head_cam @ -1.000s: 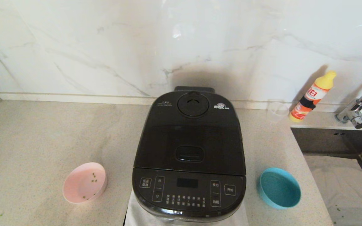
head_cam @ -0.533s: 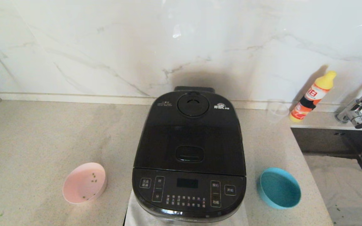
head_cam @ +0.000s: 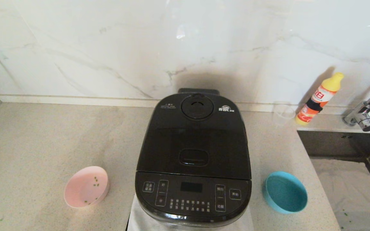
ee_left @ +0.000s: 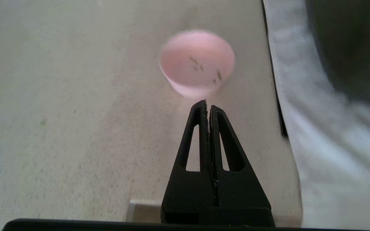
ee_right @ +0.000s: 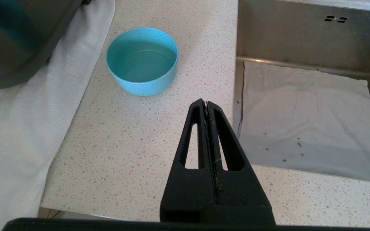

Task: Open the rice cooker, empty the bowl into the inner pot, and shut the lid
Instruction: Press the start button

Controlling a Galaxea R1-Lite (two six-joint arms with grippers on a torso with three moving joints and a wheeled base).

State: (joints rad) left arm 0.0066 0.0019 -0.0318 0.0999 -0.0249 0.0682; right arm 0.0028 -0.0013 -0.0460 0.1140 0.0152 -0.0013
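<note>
1. The rice cooker (head_cam: 194,157) sat on a white towel (head_cam: 140,221) on the counter (head_cam: 43,144), its lid (head_cam: 194,134) down.
2. The left gripper (ee_left: 207,106), fingers pressed together and empty, hung short of the pink bowl (ee_left: 198,62).
3. The right gripper (ee_right: 207,106), likewise closed and empty, hung near the blue bowl (ee_right: 141,61).

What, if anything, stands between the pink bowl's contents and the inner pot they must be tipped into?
The closed lid of the rice cooker covers the inner pot, which is hidden. Bare counter lies between the pink bowl and the cooker. The shut left gripper hangs short of the bowl.
</note>
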